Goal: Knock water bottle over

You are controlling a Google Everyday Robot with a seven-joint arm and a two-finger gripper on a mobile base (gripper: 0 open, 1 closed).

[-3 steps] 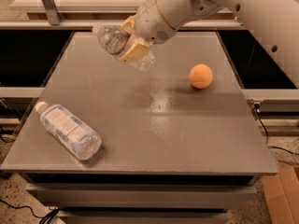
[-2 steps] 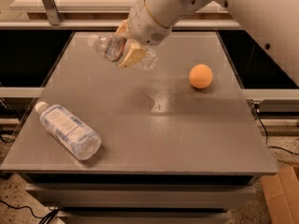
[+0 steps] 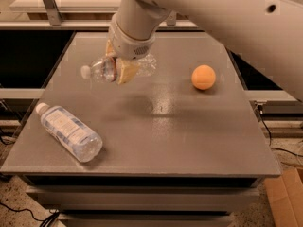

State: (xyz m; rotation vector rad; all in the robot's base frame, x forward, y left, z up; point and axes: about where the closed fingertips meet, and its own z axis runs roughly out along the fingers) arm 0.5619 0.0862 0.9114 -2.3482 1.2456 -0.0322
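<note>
The water bottle (image 3: 100, 70) is held lying flat in the air over the table (image 3: 199, 141). Its white cap is pointed left. It is gripped tight by the gripper (image 3: 119, 64).

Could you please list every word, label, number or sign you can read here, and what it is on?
No text can be read anywhere.
Pale label on the larger bottle lying front left on the table: print too small to read.
Water bottle, held sideways above the table by the gripper: nothing legible.
Orange ball: unmarked.
</note>
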